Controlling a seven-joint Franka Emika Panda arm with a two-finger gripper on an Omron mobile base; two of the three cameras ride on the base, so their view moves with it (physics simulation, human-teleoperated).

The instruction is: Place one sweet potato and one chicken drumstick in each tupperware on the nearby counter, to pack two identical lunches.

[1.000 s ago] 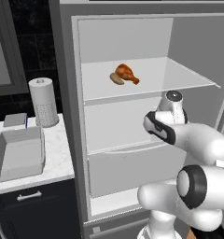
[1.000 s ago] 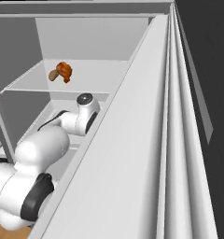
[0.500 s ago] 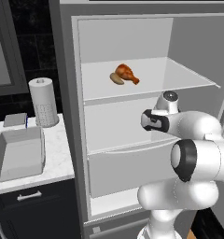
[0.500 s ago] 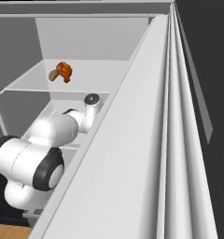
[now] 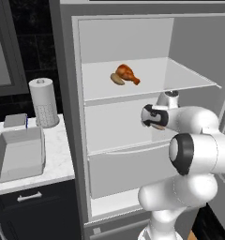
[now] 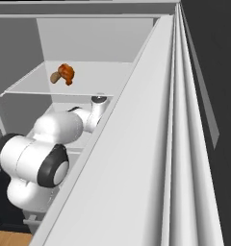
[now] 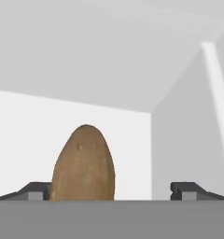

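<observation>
Pincer (image 7: 111,190) is spread wide, holding nothing: tips sit far apart at bottom of hand view, and a brown sweet potato (image 7: 83,164) stands betw. them, hard against the one tip, well off the other. Can't tell if it touches. From left base cam I see the hand (image 5: 153,116) reaching into the open fridge (image 5: 133,42), lower shelf level, w/ arm folded in front of it. Potato itself mostly hidden behind hand there.

Further in, on upper fridge shelf (image 5: 180,77): one chicken drumstick (image 5: 126,73), orange-brown, lying just beside a 2nd sweet potato (image 5: 117,79), touching or nearly so. Same pair seen from right base cam, drumstick (image 6: 66,72), potato (image 6: 55,77).

Off to the left, on the counter (image 5: 58,159): a grey tupperware (image 5: 19,153), w/ nothing visible inside. Behind it a paper towel roll (image 5: 43,102) upright, and a small grey box (image 5: 15,121) beside that.
</observation>
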